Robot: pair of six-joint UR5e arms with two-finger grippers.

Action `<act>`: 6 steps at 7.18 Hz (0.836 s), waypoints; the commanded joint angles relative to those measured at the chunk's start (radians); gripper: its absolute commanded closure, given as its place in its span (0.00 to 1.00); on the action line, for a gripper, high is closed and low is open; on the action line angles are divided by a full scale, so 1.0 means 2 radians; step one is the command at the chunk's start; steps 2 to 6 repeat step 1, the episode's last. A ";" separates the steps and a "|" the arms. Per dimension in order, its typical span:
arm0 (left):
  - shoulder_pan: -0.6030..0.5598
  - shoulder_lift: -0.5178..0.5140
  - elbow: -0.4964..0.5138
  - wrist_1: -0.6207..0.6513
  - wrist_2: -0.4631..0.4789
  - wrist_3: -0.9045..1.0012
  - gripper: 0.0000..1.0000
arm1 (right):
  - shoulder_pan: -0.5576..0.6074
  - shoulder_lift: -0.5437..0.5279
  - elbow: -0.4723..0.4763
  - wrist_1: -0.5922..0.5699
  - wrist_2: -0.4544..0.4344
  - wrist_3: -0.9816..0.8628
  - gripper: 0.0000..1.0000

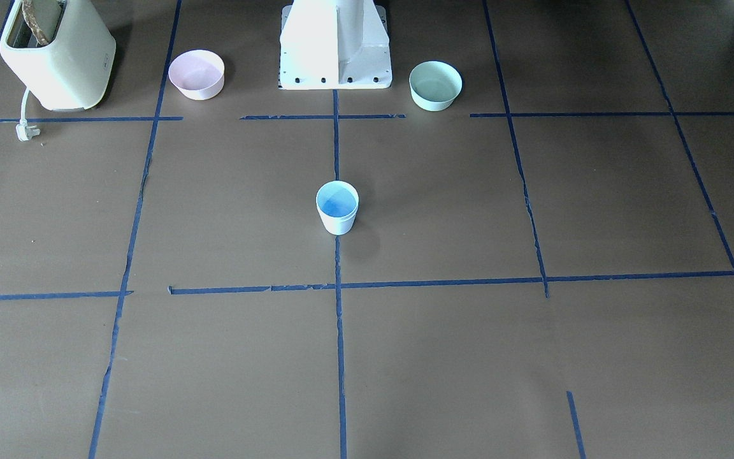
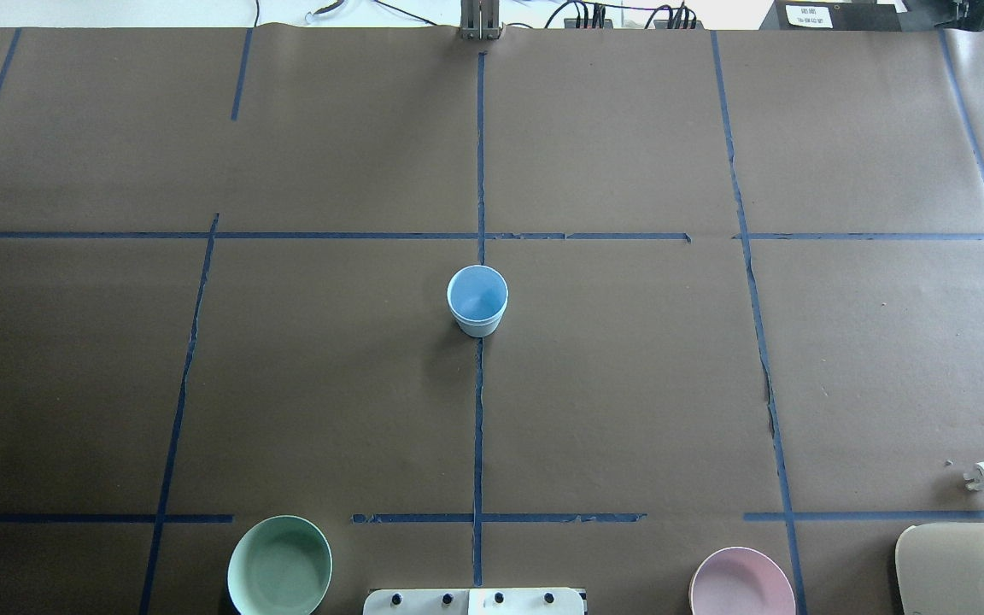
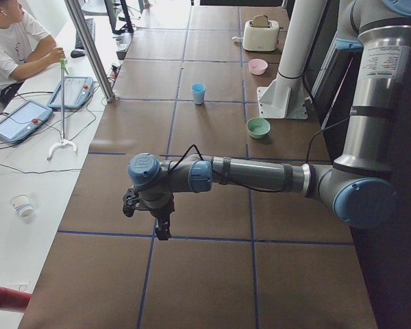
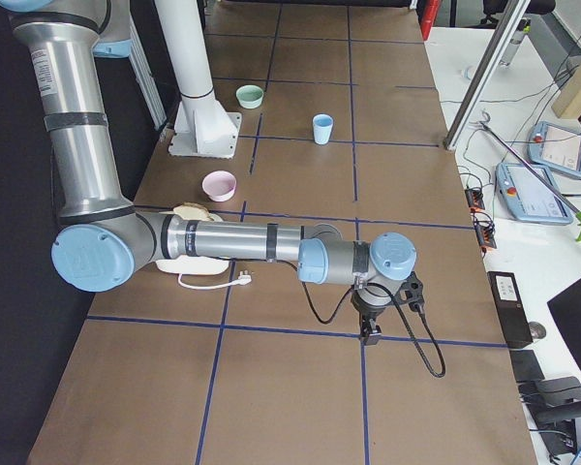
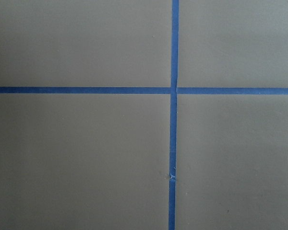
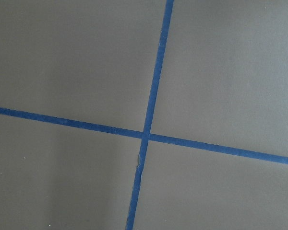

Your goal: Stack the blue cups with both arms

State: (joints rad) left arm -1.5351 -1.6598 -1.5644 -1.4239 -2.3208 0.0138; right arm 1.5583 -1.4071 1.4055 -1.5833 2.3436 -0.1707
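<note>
One pale-blue cup (image 1: 337,207) with a brighter blue inside stands upright on the centre tape line; it also shows in the overhead view (image 2: 477,300) and both side views (image 3: 198,93) (image 4: 321,128). A faint second rim line runs below its rim, and I cannot tell whether two cups are nested. No separate second cup shows. The left gripper (image 3: 162,232) hangs over the table far from the cup, seen only in the left side view. The right gripper (image 4: 370,335) hangs likewise at the other end. I cannot tell if either is open or shut. Both wrist views show only tape lines.
A pink bowl (image 1: 196,74) and a mint-green bowl (image 1: 435,85) flank the white pedestal (image 1: 335,48). A cream toaster (image 1: 58,54) with its loose plug (image 1: 25,131) stands beyond the pink bowl. An operator (image 3: 10,44) sits at the side desk.
</note>
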 commanded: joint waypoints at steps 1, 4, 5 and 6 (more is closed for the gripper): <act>-0.008 0.000 -0.013 0.002 0.004 0.000 0.00 | 0.000 0.000 0.004 0.000 0.000 0.004 0.00; -0.008 0.000 -0.013 0.002 0.004 0.000 0.00 | 0.000 0.000 0.004 0.000 0.000 0.004 0.00; -0.008 0.000 -0.013 0.002 0.004 0.000 0.00 | 0.000 0.000 0.004 0.000 0.000 0.004 0.00; -0.008 0.000 -0.013 0.002 0.004 0.000 0.00 | 0.000 0.000 0.004 0.000 0.000 0.004 0.00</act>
